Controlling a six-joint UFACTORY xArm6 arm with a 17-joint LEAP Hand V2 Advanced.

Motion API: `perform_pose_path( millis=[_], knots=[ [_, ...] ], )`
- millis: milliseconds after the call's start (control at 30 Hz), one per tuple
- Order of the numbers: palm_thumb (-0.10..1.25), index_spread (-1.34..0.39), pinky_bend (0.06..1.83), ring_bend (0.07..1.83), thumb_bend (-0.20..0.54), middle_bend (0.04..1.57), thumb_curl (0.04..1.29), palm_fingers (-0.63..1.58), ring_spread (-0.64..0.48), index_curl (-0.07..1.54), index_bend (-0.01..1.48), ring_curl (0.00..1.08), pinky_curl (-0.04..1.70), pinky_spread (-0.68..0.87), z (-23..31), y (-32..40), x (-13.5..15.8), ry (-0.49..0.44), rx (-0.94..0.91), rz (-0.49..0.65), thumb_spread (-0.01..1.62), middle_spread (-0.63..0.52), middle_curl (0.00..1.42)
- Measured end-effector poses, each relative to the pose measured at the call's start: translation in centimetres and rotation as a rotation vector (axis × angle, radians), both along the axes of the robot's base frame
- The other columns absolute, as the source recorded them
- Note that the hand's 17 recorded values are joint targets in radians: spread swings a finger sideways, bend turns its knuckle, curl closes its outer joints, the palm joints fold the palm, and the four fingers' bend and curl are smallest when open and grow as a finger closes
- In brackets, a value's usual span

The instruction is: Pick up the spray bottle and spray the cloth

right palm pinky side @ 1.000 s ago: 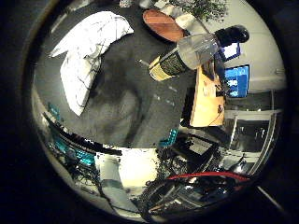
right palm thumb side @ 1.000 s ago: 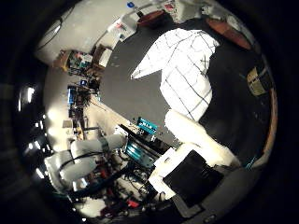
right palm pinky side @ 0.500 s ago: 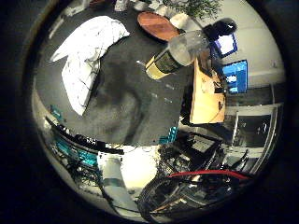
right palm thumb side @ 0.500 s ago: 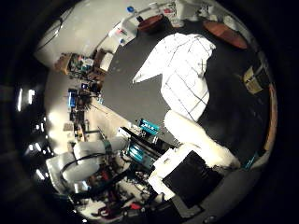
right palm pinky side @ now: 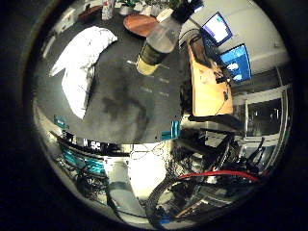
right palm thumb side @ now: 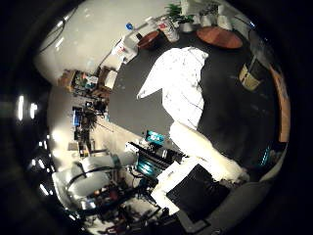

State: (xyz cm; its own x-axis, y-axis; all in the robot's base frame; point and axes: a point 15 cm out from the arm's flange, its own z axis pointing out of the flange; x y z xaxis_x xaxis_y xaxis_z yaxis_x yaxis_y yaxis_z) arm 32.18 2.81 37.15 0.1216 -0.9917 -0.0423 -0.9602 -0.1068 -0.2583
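Spray bottle stands upright on the dark worktop, yellowish liquid low in its clear body. White cloth lies crumpled on the same worktop, apart from the bottle. Brown round plate sits beyond the bottle toward the far edge. Right hand: white fingers reach out over the worktop edge near the cloth, well apart from the bottle, no contact. Fingers look extended, gripping nothing.
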Motion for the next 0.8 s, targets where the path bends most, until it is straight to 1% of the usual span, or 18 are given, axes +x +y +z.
perform_pose_path(
  millis=[200,467,600,733,800],
  knots=[
    [0.64,-0.38,0.23,0.25,-0.021,0.22,0.29,0.25,0.12,0.27,0.15,0.26,0.3,0.36,0.9,-2.5,-0.4,-0.025,0.008,-0.079,1.12,0.0,0.36],
    [0.62,-0.37,0.25,0.27,-0.022,0.24,0.29,0.23,0.12,0.27,0.15,0.26,0.32,0.36,1.2,-5.8,-0.5,-0.049,0.102,-0.207,1.12,0.0,0.36],
    [0.62,-0.37,0.26,0.28,-0.021,0.24,0.29,0.22,0.12,0.26,0.15,0.26,0.32,0.36,1.2,-7.4,-0.3,-0.06,0.144,-0.253,1.12,0.01,0.36],
    [0.61,-0.36,0.27,0.29,-0.021,0.24,0.29,0.22,0.13,0.26,0.15,0.26,0.32,0.36,-0.7,-8.1,-0.4,-0.051,0.249,-0.304,1.11,0.01,0.37],
    [0.61,-0.36,0.27,0.29,-0.022,0.25,0.29,0.22,0.13,0.26,0.15,0.26,0.32,0.36,-1.3,-8.9,-0.3,-0.069,0.297,-0.33,1.11,0.01,0.37]
  ],
)
